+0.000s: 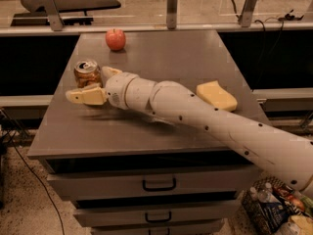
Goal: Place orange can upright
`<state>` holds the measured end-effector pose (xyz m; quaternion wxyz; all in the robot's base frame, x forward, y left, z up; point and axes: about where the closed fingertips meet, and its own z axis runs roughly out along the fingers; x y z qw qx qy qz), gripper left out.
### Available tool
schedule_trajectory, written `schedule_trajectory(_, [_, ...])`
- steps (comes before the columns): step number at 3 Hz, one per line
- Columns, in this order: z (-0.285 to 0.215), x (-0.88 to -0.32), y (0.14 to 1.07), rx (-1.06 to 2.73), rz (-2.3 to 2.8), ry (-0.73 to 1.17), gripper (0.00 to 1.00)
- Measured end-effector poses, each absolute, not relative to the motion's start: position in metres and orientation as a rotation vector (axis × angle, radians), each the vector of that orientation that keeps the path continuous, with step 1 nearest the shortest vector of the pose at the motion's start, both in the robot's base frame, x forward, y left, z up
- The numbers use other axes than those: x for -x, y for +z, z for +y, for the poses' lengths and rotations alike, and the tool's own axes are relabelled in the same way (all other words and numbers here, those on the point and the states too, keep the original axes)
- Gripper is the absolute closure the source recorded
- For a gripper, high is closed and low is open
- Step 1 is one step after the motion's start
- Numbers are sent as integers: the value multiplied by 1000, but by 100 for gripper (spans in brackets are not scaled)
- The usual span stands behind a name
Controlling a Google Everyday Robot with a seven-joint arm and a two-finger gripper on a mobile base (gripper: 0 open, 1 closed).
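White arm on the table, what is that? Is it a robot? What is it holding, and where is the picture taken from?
Yes, it is a robot's arm, reaching across a grey table. At its tip is the gripper, which works as its hand. It is right at the orange can, near the table's left edge. The can stands upright, shiny top up. I cannot see whether the gripper is squeezing it. A red apple sits at the far edge, and a yellow block lies beside the arm. Drawers are under the tabletop. There is just one picture, looking down from the front. What carries the camera does not show.
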<state>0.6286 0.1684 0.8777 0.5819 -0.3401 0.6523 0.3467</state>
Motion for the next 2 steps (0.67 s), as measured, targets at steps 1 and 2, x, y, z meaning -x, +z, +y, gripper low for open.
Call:
schedule_trajectory(1, [150,-618,875,823,1553,814,0])
schedule_trajectory(2, [116,-613,879,862,1573,792,0])
